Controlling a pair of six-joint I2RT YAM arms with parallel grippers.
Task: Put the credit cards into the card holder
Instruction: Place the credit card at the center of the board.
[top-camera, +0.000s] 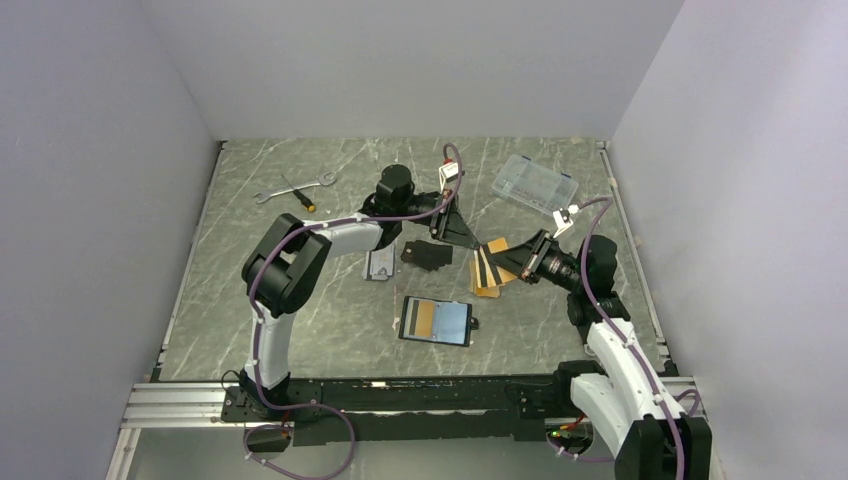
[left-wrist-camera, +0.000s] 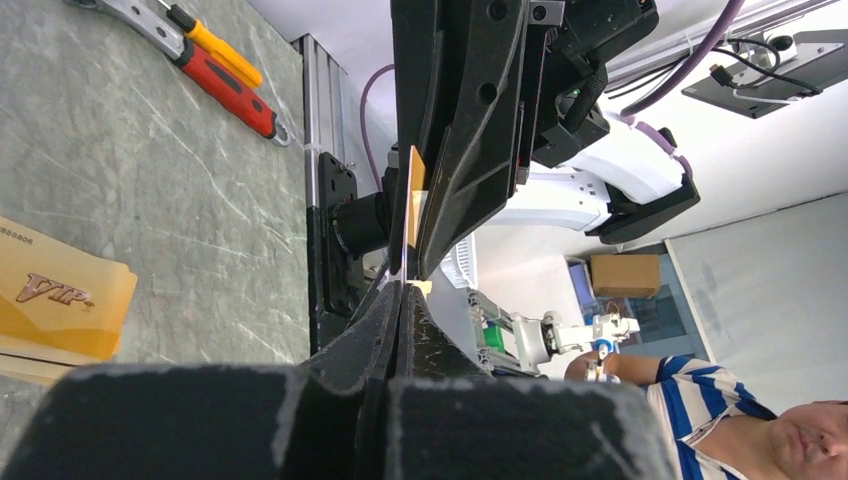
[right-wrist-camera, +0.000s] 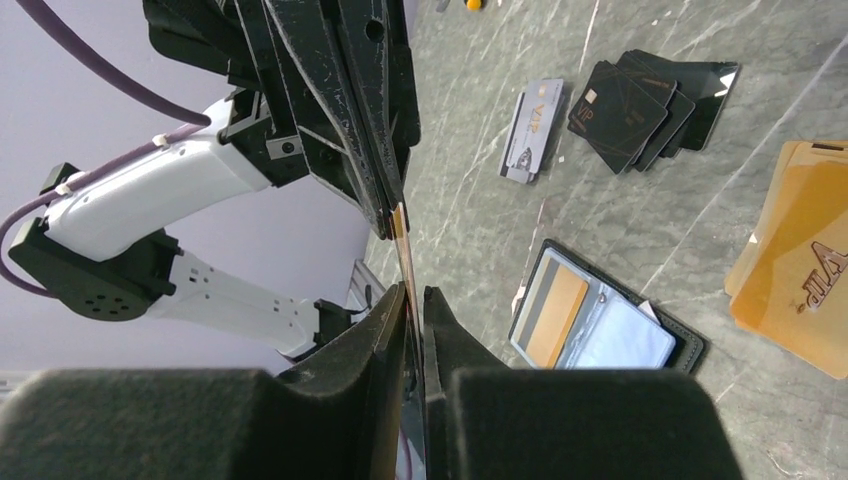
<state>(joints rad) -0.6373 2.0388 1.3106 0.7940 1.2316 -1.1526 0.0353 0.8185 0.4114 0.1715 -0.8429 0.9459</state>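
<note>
Orange credit cards are held in the air, pinched from both ends. My left gripper (left-wrist-camera: 402, 285) is shut on one end of them (left-wrist-camera: 414, 200). My right gripper (right-wrist-camera: 415, 292) is closed around the other end, with only a sliver of a gap beside one finger. The two grippers meet tip to tip, left gripper (top-camera: 472, 240) and right gripper (top-camera: 503, 258), above the loose orange credit cards (top-camera: 488, 272). The card holder (top-camera: 452, 322) lies open in front of them, with an orange card (right-wrist-camera: 557, 310) in its left pocket.
A fan of black cards (right-wrist-camera: 640, 105) and a grey card (right-wrist-camera: 533, 130) lie left of the grippers. A clear plastic box (top-camera: 535, 184) sits at the back right. A wrench (top-camera: 293, 186) and a screwdriver (top-camera: 300, 195) lie at the back left.
</note>
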